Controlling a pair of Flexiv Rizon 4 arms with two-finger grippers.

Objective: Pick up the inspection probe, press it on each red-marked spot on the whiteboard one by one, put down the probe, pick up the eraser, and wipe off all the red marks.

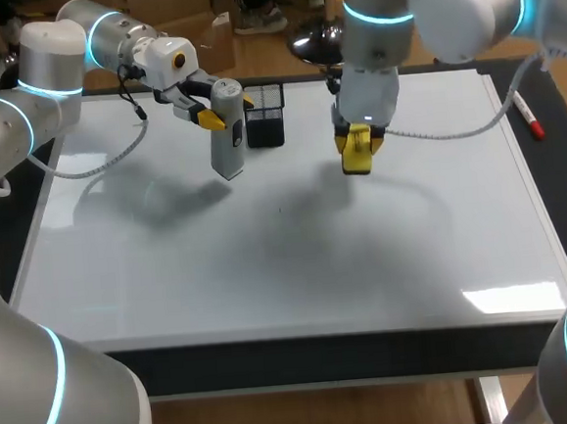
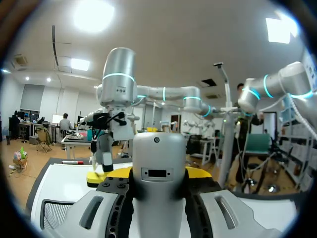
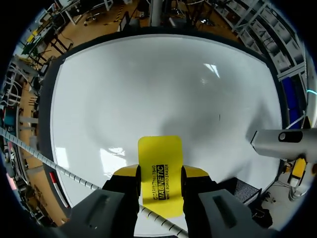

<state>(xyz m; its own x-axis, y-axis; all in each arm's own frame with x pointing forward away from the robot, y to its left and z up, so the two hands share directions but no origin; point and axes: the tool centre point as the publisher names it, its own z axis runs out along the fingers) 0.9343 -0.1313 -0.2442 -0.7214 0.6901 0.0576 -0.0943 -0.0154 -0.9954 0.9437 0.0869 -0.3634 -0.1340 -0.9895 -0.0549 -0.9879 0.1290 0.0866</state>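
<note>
White across nearly the whole table, one whiteboard (image 1: 297, 260) is laid flat so that it can be pressed and wiped from above; no red mark can be made out on it, only a tiny dark tick near the middle. Two arms are brought in over its far half. One grey inspection probe (image 1: 226, 128) is held upright, tip well above the board, by the left gripper (image 1: 228, 108), whose fingers are closed against its upper body from both sides, presumably so that it can be set down again. One black mesh holder (image 1: 266, 115) is stood just behind the probe, probably as its resting place. One yellow eraser (image 3: 159, 171) is clamped between the fingers of the right gripper (image 3: 160, 173) and pointed down at the board, as wiping requires. One red-capped marker pen (image 1: 528, 116) is left beyond the board's right edge, well apart.
</note>
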